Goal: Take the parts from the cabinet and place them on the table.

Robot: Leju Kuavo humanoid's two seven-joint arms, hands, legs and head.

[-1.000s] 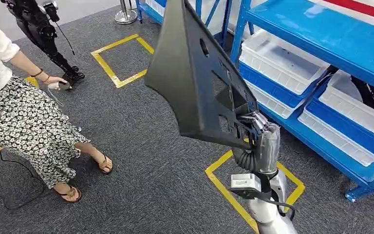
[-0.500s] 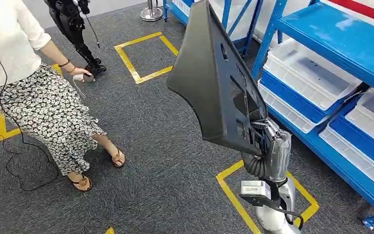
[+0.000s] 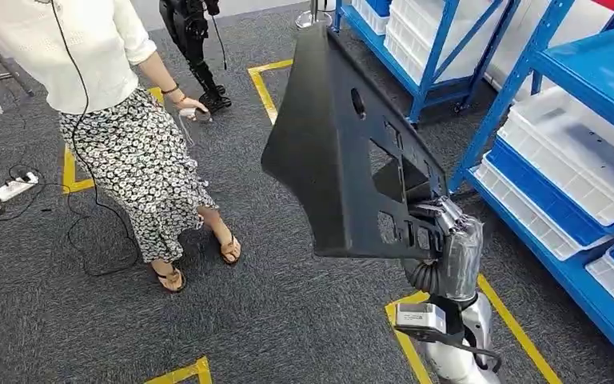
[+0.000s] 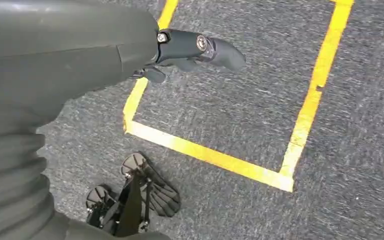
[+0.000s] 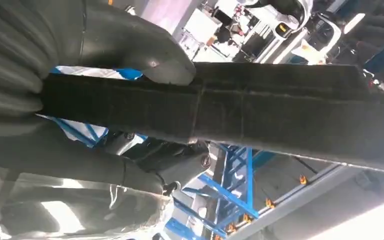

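Panel [image 3: 344,152] edge in right hand [image 3: 452,240], near shelving [image 3: 480,136]

A warehouse-like robot test area, probably, is suggested by blue steel shelving [image 3: 480,120] stocked with white bins [image 3: 564,156] and yellow floor markings [image 3: 520,324] taped on grey carpet [image 3: 272,312].

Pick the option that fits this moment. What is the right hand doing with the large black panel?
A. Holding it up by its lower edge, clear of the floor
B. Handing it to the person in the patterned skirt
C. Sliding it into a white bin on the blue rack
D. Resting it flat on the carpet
A. The right hand grips the lower edge of the black panel, which stands raised above the grey carpet, apart from the blue rack and the person.
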